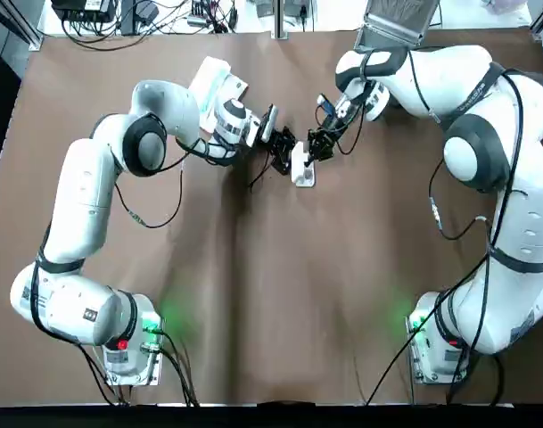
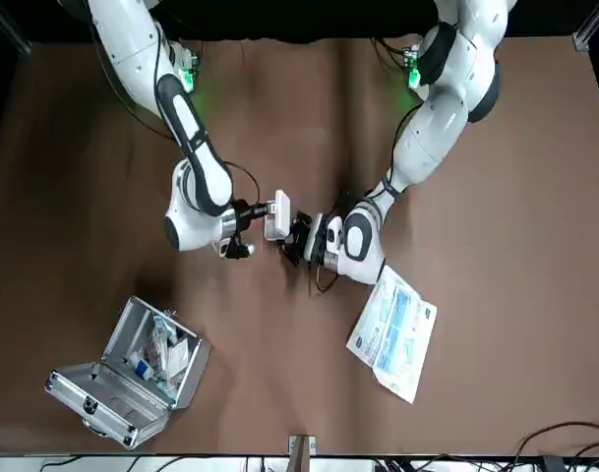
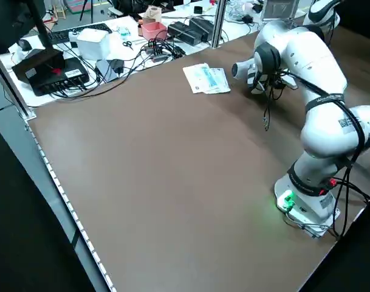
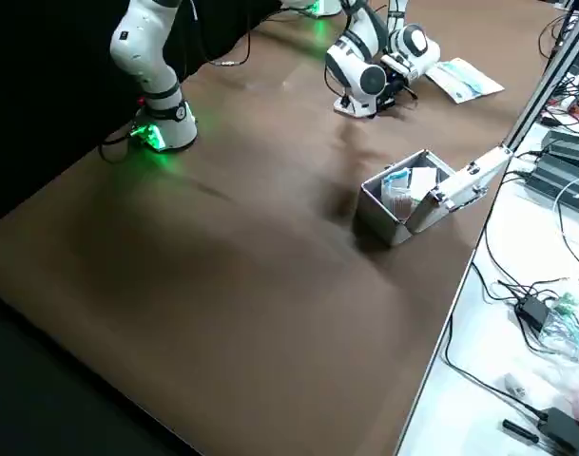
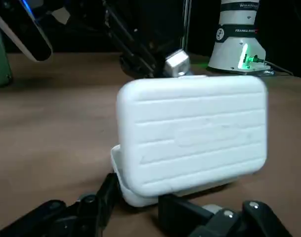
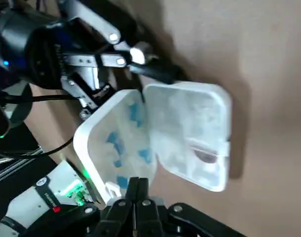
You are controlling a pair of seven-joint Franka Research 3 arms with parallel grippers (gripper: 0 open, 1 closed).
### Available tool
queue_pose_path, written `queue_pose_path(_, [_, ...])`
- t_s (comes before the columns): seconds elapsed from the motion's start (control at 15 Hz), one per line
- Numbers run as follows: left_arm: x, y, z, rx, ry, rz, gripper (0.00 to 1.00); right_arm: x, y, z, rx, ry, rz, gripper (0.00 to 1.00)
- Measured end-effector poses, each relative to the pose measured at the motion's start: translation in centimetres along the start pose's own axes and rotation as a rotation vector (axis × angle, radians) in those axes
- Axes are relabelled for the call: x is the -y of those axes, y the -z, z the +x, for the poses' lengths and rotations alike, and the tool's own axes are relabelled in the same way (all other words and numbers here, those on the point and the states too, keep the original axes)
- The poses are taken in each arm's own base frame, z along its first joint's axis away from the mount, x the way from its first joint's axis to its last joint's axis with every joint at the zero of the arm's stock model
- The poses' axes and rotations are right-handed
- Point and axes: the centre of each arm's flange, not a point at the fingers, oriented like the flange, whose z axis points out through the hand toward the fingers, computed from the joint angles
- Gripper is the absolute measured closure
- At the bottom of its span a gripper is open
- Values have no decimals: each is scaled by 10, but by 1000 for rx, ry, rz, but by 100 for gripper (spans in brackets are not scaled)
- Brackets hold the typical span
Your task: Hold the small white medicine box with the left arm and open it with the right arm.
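Two halves apart: small white medicine box (image 6: 190,133) open at the middle of the counter (image 1: 253,294).

I find the box standing on edge between the two arms, its halves swung wide and blue items showing inside. The left end effector (image 1: 284,159) pinches the box's lower edge. The right end effector (image 6: 135,190) has its fingers pressed together on the thin rim of one half. I judge the opening step all but done. The next move calls for the left arm to let go of the edge cleanly, without dragging the box from the right's hold. An open metal case (image 2: 132,379) and a printed packet (image 2: 392,334) lie well apart.
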Motion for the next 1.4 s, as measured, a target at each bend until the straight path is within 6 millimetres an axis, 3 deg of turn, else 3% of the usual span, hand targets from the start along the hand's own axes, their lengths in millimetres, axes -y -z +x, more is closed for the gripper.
queue_pose_path(0.4, [0,0,0,0,-12,0,55,20,-14,-4,-4,8,34,99])
queue_pose_path(0.87, [0,0,-1,1,-15,1,53,24,-17,-5,-3,11,39,99])
queue_pose_path(1.13, [3,8,-3,1,-10,12,38,24,-17,-4,-4,11,40,99])
queue_pose_path(1.27, [7,18,-5,3,-9,27,21,26,-18,-5,-4,12,41,99])
queue_pose_path(1.33, [13,34,-6,-3,-17,23,2,27,-19,-5,-2,14,42,99])
queue_pose_path(1.4, [15,45,-7,0,-28,9,1,27,-20,-5,-2,15,42,99])
